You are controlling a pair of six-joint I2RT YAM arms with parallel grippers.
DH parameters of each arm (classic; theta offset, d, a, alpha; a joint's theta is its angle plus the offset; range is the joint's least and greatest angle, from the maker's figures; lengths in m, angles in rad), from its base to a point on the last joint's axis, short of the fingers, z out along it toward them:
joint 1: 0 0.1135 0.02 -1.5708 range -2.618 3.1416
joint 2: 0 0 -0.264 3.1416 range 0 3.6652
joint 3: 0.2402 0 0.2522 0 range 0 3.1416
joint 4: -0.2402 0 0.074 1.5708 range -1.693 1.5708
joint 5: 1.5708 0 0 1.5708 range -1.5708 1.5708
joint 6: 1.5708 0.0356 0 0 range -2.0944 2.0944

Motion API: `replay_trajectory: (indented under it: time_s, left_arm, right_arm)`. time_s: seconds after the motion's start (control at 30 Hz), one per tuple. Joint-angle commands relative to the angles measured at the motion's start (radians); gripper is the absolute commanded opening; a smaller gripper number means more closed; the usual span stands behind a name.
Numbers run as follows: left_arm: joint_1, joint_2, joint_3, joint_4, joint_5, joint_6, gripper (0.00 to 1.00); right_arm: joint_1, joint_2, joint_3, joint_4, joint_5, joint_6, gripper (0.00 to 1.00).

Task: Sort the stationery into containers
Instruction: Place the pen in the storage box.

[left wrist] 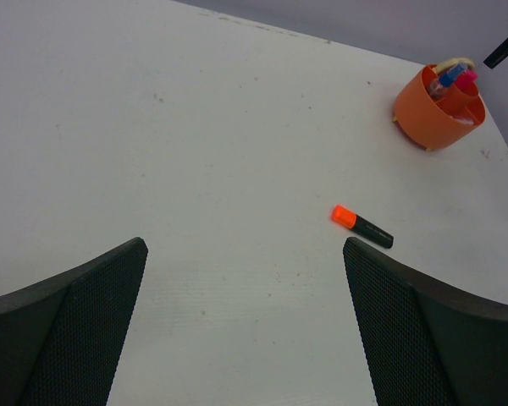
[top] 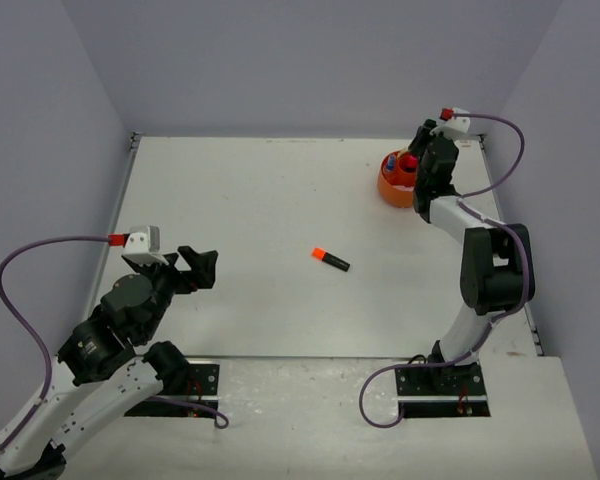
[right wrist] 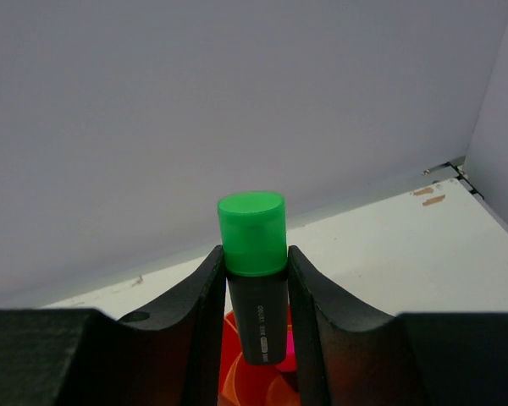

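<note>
Grips the green-capped highlighter (right wrist: 258, 317) upright in the right pincer (right wrist: 254, 258), cap up, directly above the orange tub (top: 391, 193).

One orange tub (top: 392, 192) stands on the one bench (top: 250, 200). Two highlighters are plain to see: one orange-capped highlighter (top: 330, 259) lying loose, and one green-capped highlighter (right wrist: 256, 292) pinched in the right claw (right wrist: 256, 254). One pink cap (left wrist: 467, 79) pokes out of the tub and may be a third. Beside it is one blue piece (left wrist: 449, 82), its kind too small to tell, and one tan loop (left wrist: 454, 63) shows at the tub's far rim. Anything deeper in the tub cannot be counted. There are two arms and so two claws, the left claw (left wrist: 245, 321) being the second, and two purple cables (top: 40, 242), one per arm
</note>
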Motion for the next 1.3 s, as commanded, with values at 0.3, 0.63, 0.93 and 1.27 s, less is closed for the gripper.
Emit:
replay_trajectory:
  time_s: [0.3,0.63,0.93,1.27]
  left_arm:
    - [0.006,0.007,0.0,0.035,0.001,0.03,1.0]
    - [0.006,0.0,-0.002,0.035,-0.001,0.028,1.0]
    - [0.006,-0.003,-0.003,0.035,0.001,0.028,1.0]
    - [0.006,-0.005,-0.002,0.037,-0.001,0.028,1.0]
  right_arm:
    - [-0.009,0.043,-0.035,0.117,0.014,0.009,0.0]
    - [-0.009,0.038,-0.066,0.117,-0.015,0.021,0.35]
    - [-0.007,-0.075,-0.084,0.078,-0.088,0.018,0.63]
    - [0.076,-0.292,0.022,-0.491,-0.47,-0.069,0.63]
